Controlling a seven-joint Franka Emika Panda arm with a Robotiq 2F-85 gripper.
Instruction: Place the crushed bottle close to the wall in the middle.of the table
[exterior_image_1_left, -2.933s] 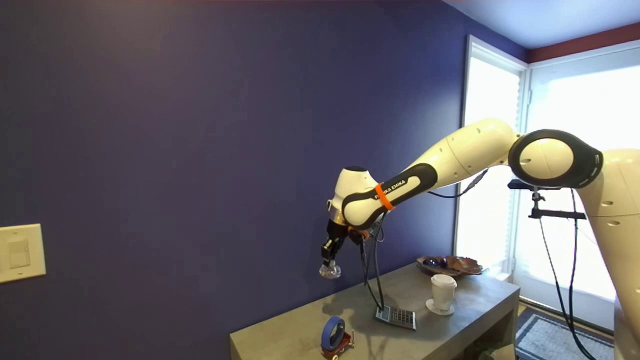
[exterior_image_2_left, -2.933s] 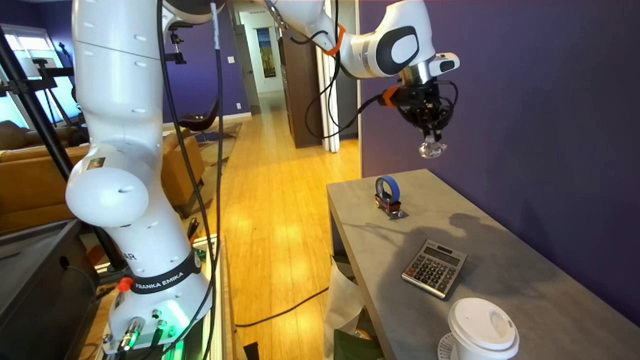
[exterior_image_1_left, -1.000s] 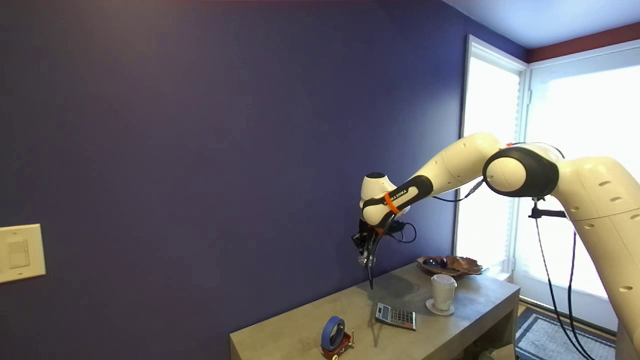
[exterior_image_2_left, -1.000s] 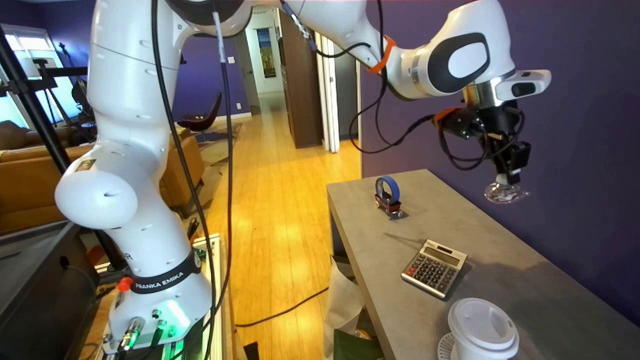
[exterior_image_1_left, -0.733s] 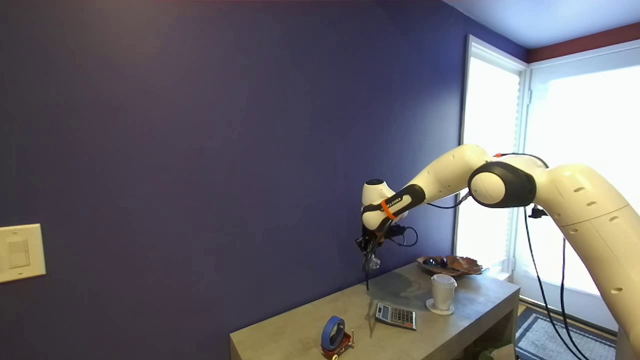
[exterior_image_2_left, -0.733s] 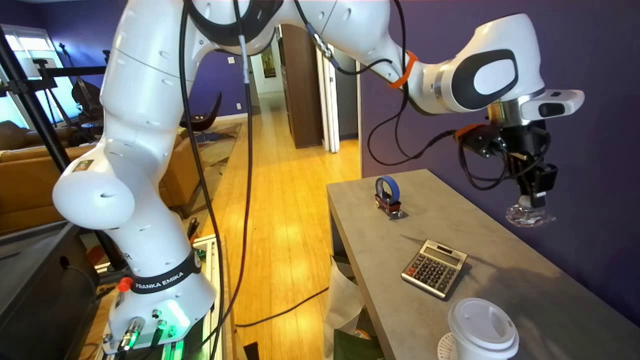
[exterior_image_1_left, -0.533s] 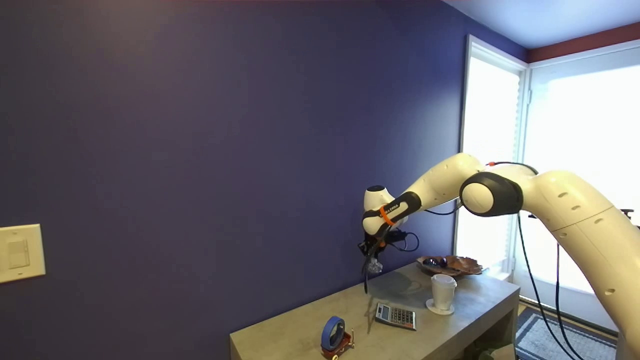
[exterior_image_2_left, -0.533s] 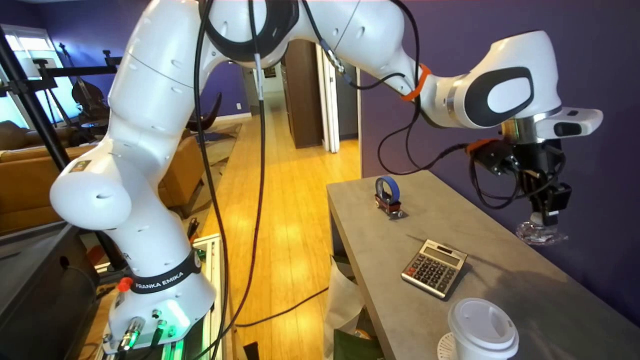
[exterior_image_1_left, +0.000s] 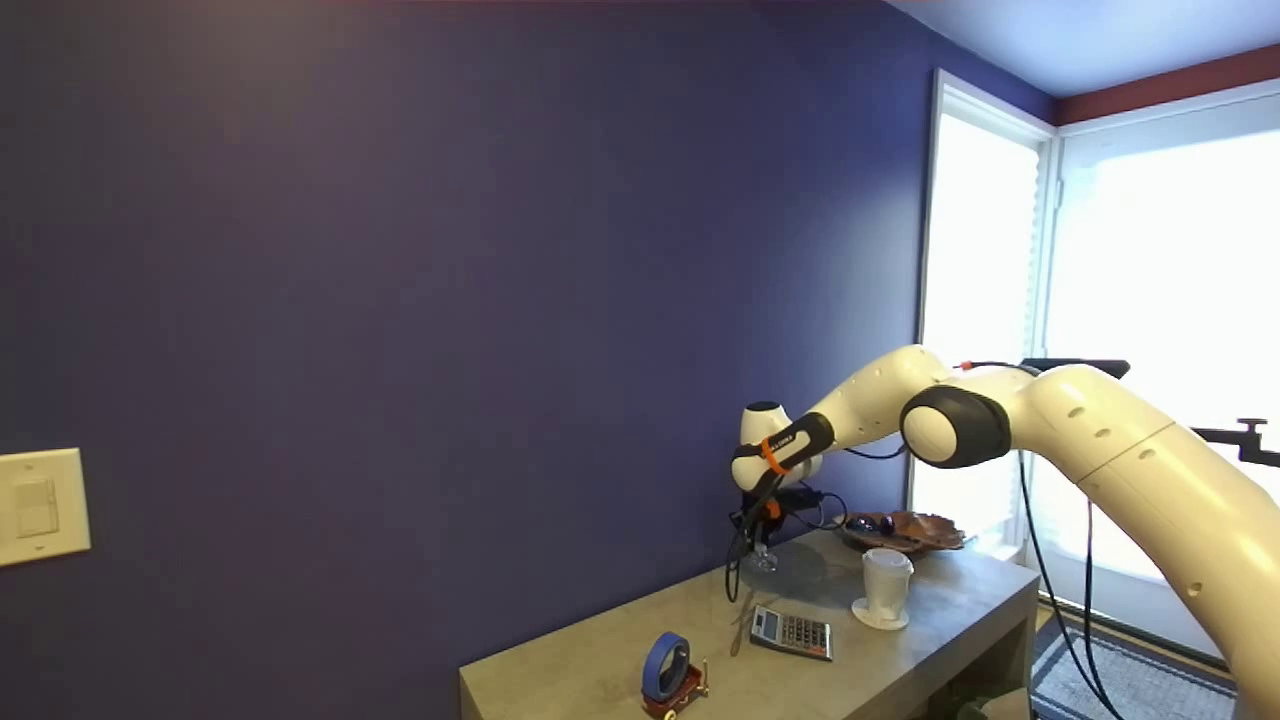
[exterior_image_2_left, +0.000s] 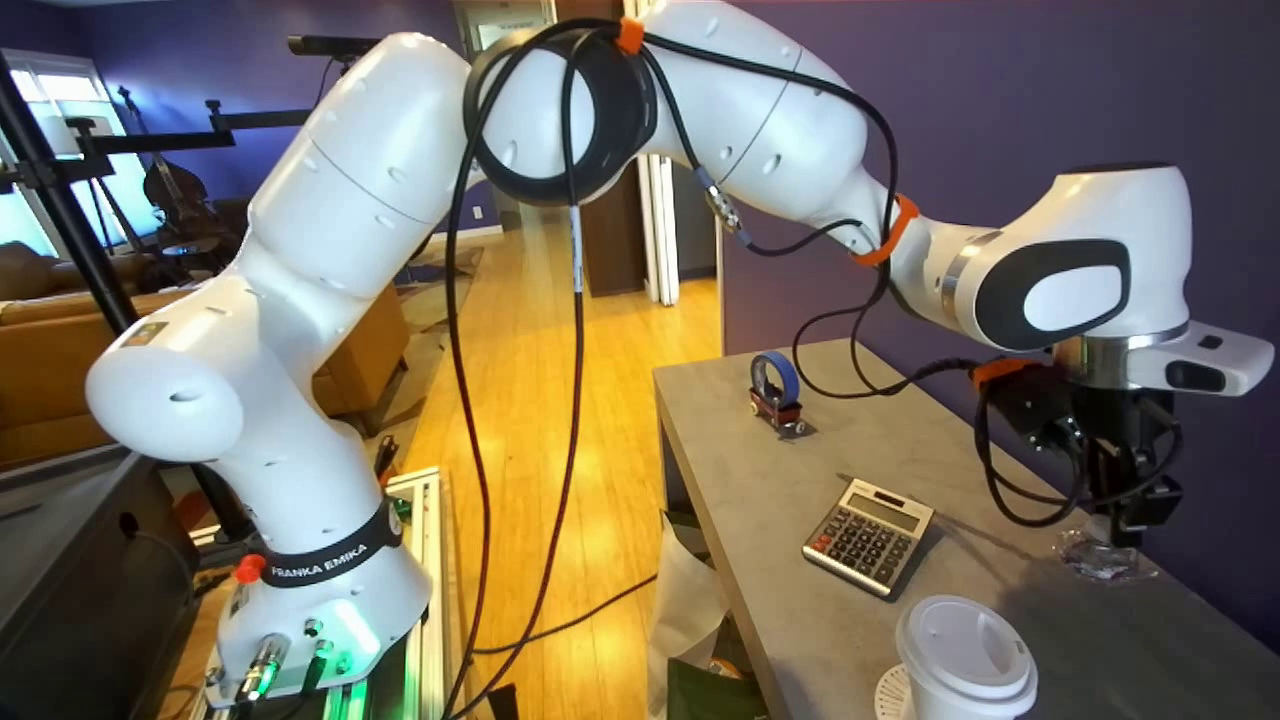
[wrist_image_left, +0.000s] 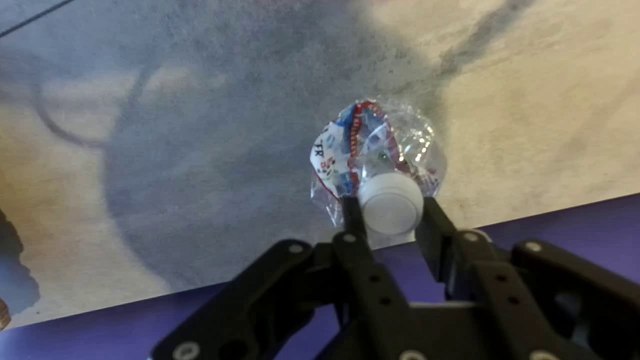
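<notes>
Fingers (wrist_image_left: 434, 235) pinch the white cap (wrist_image_left: 391, 210) from both sides, probably because it's the stiffest part; the crushed bottle (wrist_image_left: 372, 142) bunches out beneath, near the purple wall (exterior_image_1_left: 400, 350). Whether it touches the grey surface (exterior_image_2_left: 850, 430), I can't tell. Farther along, a toy wagon (exterior_image_2_left: 775, 409) seems to keep the blue tape (exterior_image_2_left: 789, 376) upright. Past the opposite end, a bright window (exterior_image_1_left: 985, 260) glows.

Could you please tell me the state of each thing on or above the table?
Crushed bottle: squashed, cap on, held
Fingers: closed on the cap
White cup: upright, lidded, on a coaster
Calculator: lying face up
Red toy wagon: upright, loaded
Blue tape roll: on edge, carried by the wagon
Brown bowl: holding dark round things
</notes>
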